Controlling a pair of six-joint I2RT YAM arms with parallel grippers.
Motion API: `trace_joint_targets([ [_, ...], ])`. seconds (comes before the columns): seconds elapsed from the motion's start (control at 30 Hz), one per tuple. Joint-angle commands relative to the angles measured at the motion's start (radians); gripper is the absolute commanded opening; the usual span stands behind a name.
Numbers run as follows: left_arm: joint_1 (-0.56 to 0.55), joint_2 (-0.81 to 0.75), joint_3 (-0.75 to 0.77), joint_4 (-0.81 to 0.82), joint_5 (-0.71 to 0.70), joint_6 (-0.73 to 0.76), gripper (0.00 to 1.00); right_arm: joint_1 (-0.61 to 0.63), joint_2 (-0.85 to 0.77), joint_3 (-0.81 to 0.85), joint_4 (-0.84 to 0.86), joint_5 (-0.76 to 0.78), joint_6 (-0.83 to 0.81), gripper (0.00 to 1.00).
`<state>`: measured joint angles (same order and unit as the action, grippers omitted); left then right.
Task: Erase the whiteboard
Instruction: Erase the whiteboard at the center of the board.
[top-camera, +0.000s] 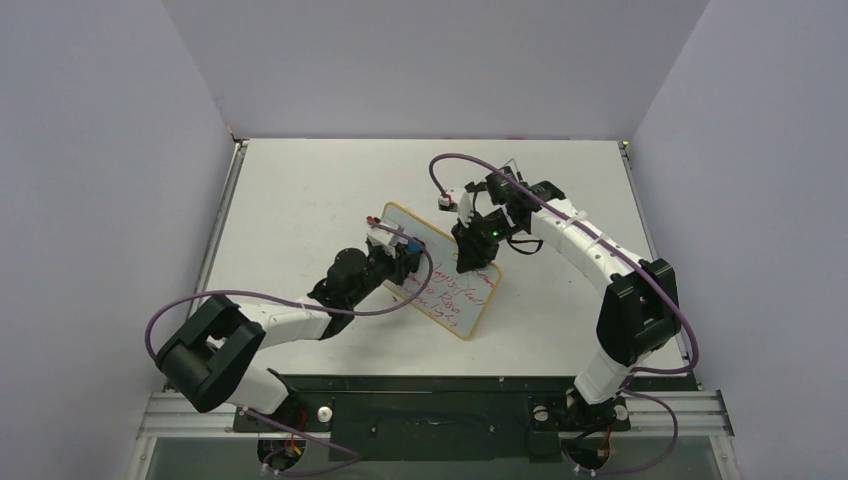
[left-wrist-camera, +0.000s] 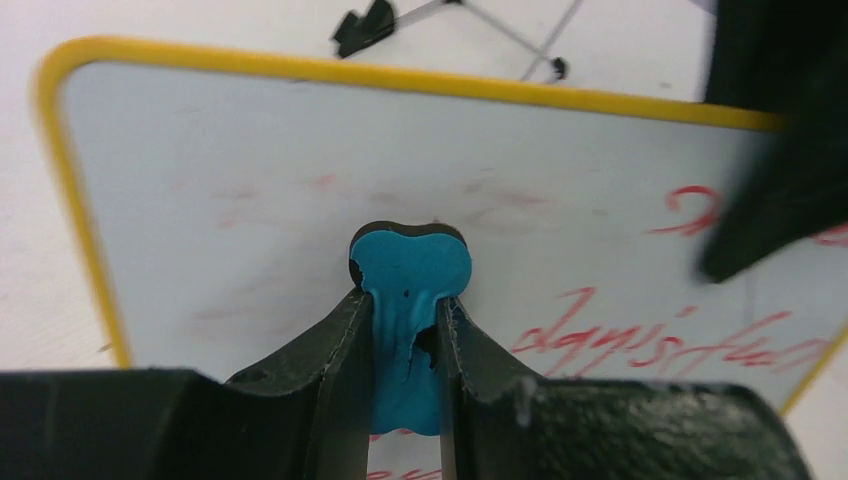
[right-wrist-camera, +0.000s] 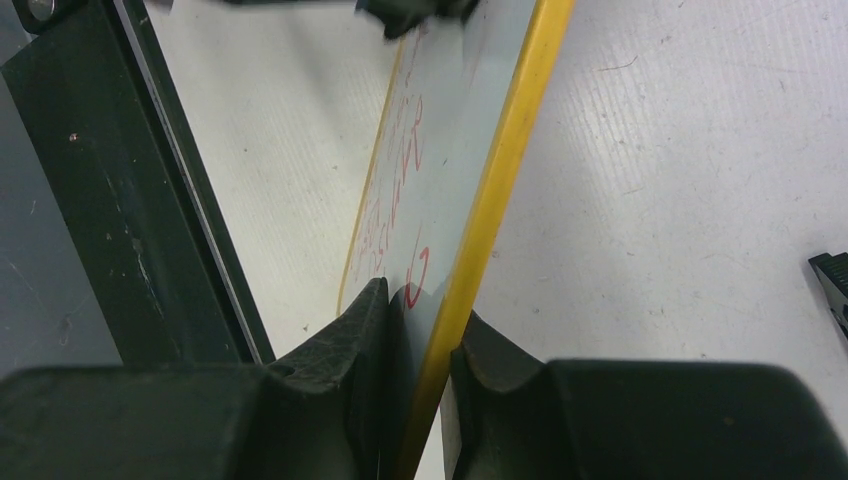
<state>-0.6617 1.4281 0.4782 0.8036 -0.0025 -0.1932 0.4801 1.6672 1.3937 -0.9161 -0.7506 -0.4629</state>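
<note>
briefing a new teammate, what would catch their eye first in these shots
A small whiteboard with red handwriting sits in the middle of the table, the right tool clamped on its yellow rim. The left tool pinches a blue eraser at the board's face, where faint red smears mark a wiped patch.

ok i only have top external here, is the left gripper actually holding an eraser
observer: yes, left wrist shows the left gripper shut on a blue eraser, its tip looks pressed to the whiteboard
operator: is the board clean around it
observer: nearly, just faint red smears there, with red writing beside it
operator: and the other arm
observer: right wrist shows the right gripper clamped on the board's yellow frame, a finger on each side
</note>
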Motion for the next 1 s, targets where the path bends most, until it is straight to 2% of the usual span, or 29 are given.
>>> trace_joint_targets([
  [0.0, -0.121, 0.027, 0.065, 0.072, 0.103, 0.023, 0.00, 0.042, 0.038, -0.029, -0.058, 0.046, -0.112, 0.00],
  [0.17, -0.138, 0.040, 0.063, 0.077, 0.044, 0.034, 0.00, 0.043, 0.036, -0.030, -0.059, 0.046, -0.112, 0.00],
  [0.23, -0.106, 0.038, 0.060, 0.080, 0.016, 0.017, 0.00, 0.043, 0.035, -0.030, -0.059, 0.045, -0.114, 0.00],
  [0.43, 0.081, 0.010, 0.023, 0.101, -0.058, -0.056, 0.00, 0.043, 0.034, -0.029, -0.058, 0.046, -0.114, 0.00],
  [0.57, 0.145, 0.006, 0.009, 0.070, -0.061, -0.058, 0.00, 0.044, 0.035, -0.030, -0.060, 0.045, -0.115, 0.00],
  [0.8, 0.117, 0.028, -0.001, 0.097, 0.046, -0.056, 0.00, 0.045, 0.043, -0.028, -0.062, 0.045, -0.117, 0.00],
  [0.97, -0.010, 0.034, 0.057, 0.065, 0.063, -0.020, 0.00, 0.048, 0.046, -0.028, -0.061, 0.049, -0.115, 0.00],
])
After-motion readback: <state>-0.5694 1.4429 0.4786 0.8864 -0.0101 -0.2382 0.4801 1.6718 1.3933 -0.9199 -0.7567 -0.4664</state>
